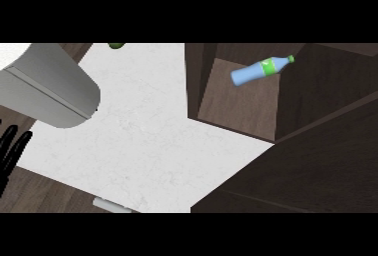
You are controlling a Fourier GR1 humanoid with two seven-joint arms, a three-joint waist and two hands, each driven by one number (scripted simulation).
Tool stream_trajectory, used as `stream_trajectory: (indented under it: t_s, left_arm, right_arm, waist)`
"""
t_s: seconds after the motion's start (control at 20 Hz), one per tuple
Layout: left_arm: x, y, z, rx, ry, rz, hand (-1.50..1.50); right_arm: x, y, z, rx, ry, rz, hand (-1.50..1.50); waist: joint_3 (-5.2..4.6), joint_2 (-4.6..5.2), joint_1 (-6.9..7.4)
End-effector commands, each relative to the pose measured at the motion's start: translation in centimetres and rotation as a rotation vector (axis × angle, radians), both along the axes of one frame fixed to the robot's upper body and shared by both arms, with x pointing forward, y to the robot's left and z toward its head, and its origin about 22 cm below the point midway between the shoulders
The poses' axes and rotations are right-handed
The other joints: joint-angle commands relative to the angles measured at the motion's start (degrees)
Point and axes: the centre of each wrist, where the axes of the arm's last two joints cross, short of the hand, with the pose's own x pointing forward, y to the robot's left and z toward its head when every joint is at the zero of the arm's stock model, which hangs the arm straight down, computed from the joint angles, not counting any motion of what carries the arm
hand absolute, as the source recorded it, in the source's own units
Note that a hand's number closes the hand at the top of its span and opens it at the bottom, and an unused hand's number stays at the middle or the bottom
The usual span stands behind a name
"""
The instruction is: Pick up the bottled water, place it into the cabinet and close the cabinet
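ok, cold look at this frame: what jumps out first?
The blue bottled water with its green cap lies at a slant inside the open dark-wood cabinet at upper right, with no hand on it. A big grey object stands at the upper left on the white counter. The left hand rests open at the left edge, fingers up.

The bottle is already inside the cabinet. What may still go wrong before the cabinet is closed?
1. The bottled water lies on its side in the cabinet, so it may roll toward the open front and get in the way of closing.
2. Only the left hand shows, at the view's left edge, across the counter from the cabinet; reaching over may be awkward.
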Motion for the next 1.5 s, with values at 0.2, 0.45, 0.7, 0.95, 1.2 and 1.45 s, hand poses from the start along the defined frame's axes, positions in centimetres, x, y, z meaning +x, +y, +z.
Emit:
stream_trajectory:
  t_s: [0.2, 0.45, 0.7, 0.95, 1.2, 1.45]
  left_arm:
    - [0.1, 0.7, -0.5, 0.003, 0.019, 0.017, -1.50]
    - [0.0, 0.6, -0.8, -0.019, 0.017, 0.013, -1.50]
    - [0.2, 0.8, -0.8, -0.007, 0.028, 0.012, -1.50]
    - [0.0, 1.7, -1.0, -0.010, 0.039, 0.053, -1.50]
    - [0.0, 2.0, -1.2, -0.025, 0.026, 0.058, -1.50]
    - [-0.5, 2.1, -1.5, -0.048, 0.027, 0.065, -1.50]
  right_arm:
    - [4.9, 2.1, -0.2, -0.099, 0.021, -0.125, 1.50]
    - [8.2, 4.5, -0.2, -0.115, 0.074, -0.159, 1.50]
    - [12.0, 7.3, 1.1, -0.096, 0.103, -0.216, 1.50]
    - [16.6, 9.9, 3.4, -0.045, 0.098, -0.410, 1.50]
    - [20.5, 11.3, 4.8, -0.002, 0.108, -0.581, 1.50]
    - [23.3, 11.9, 6.5, 0.066, 0.163, -0.672, 1.50]
  waist:
    - [0.14, -0.40, -0.58]
    - [0.37, -1.03, -0.67]
    - [0.63, -1.28, -1.89]
    - [0.93, -1.66, -3.50]
    - [1.09, -1.52, -3.98]
    - [1.23, -1.69, -4.86]
